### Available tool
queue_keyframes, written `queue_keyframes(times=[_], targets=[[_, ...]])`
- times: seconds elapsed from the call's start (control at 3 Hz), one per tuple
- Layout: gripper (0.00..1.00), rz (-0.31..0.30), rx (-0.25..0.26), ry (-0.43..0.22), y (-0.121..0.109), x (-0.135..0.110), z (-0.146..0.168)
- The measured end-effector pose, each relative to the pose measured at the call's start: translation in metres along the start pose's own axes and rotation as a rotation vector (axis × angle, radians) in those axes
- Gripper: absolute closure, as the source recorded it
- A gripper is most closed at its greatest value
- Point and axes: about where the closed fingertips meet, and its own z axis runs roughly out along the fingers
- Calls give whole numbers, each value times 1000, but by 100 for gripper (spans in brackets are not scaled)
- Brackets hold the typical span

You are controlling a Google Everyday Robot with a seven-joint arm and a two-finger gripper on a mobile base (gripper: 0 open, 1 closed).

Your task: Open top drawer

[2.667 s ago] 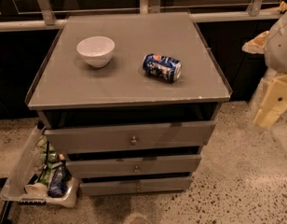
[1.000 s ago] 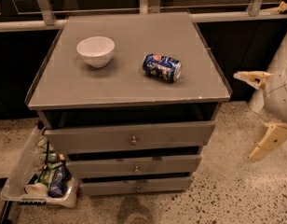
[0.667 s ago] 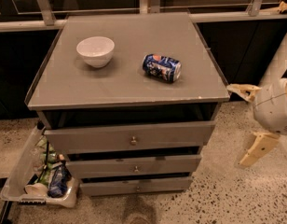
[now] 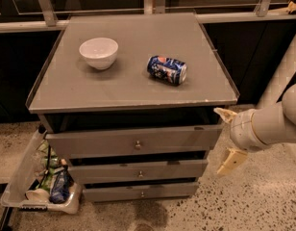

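Note:
The top drawer point(image 4: 133, 141) is the widest grey front of three, just under the cabinet top, with a small round metal knob point(image 4: 137, 145) at its centre. It stands slightly forward of the cabinet top's edge. My gripper point(image 4: 228, 138) is to the right of the cabinet, level with the top drawer's right end. Its two cream fingers are spread apart, one point(image 4: 225, 114) up and one point(image 4: 231, 161) down. It holds nothing and does not touch the drawer.
A white bowl point(image 4: 98, 52) and a blue can point(image 4: 167, 70) on its side sit on the cabinet top point(image 4: 129, 88). Two narrower drawers point(image 4: 138, 172) lie below. A clear bin of snacks point(image 4: 42, 186) stands on the floor at lower left. A rail runs behind.
My gripper has moved down and left, from beside the cabinet's right side toward the right end of the top drawer. The drawers, bowl and can have not moved.

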Motion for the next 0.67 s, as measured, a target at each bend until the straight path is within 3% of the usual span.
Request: queue_keyframes(times=[0.67], targets=[[0, -4, -4, -16, 2, -2, 3]])
